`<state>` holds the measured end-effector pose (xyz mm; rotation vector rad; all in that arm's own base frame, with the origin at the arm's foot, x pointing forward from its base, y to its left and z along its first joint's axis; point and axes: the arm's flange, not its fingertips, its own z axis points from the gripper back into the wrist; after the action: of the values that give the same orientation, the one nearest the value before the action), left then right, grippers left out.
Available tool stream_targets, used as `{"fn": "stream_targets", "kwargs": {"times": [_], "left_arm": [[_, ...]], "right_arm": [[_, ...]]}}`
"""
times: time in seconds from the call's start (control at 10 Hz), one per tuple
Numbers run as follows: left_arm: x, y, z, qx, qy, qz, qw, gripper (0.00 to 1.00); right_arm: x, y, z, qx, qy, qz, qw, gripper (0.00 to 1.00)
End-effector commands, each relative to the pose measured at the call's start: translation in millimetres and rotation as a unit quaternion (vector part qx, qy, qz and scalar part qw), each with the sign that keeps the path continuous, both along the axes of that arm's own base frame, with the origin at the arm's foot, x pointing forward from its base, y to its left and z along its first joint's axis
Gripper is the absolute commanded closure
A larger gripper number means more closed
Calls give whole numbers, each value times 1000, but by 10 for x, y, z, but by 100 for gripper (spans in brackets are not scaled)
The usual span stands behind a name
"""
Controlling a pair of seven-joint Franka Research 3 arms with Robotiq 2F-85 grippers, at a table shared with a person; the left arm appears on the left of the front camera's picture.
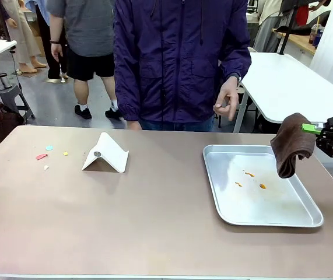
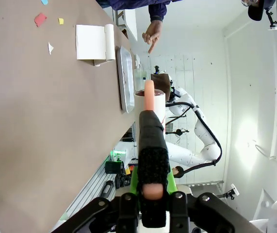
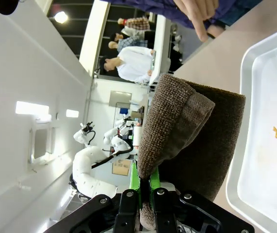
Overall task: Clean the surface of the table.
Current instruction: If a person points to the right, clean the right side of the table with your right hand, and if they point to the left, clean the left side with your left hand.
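Note:
The beige-brown table (image 1: 154,216) spans the front view. Small coloured scraps (image 1: 42,156) lie at its left, and orange smears (image 1: 249,174) mark the silver tray (image 1: 259,204) at its right. At the table's right edge, above the tray's far right corner, my right gripper (image 1: 312,129) is shut on a brown cloth (image 1: 291,144) that hangs folded. The right wrist view shows the cloth (image 3: 191,131) pinched in the gripper (image 3: 146,180), beside the tray (image 3: 269,160). My left gripper (image 2: 149,119) is shut on a brush with black bristles and a peach-coloured handle (image 2: 149,92), off the table's (image 2: 26,107) left edge.
A white folded card (image 1: 109,153) stands left of the middle, next to the scraps (image 2: 40,19). A person in a purple jacket stands at the far side with a hand (image 1: 227,102) hanging above the far edge. A white table (image 1: 294,81) stands behind at the right.

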<state>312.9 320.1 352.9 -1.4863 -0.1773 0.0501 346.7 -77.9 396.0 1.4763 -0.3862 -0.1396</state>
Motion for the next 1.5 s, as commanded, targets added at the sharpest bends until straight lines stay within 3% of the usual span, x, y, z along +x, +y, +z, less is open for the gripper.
{"fn": "stream_targets", "kwargs": {"times": [0.0,0.9,1.0,1.1,1.3,1.4], "left_arm": [[-31,-4,59,4,3,-5,1000,91],[-31,-4,59,4,3,-5,1000,91],[-31,-4,59,4,3,-5,1000,91],[-31,-4,59,4,3,-5,1000,91],[-31,-4,59,4,3,-5,1000,91],[-31,-4,59,4,3,-5,1000,91]], "right_arm": [[-14,-10,20,1,2,1,1000,100],[-14,-10,20,1,2,1,1000,100],[0,0,0,0,0,0,1000,92],[51,158,74,-141,-7,-2,990,92],[131,334,216,-273,-41,37,961,92],[183,408,260,-346,-51,47,936,92]]}}
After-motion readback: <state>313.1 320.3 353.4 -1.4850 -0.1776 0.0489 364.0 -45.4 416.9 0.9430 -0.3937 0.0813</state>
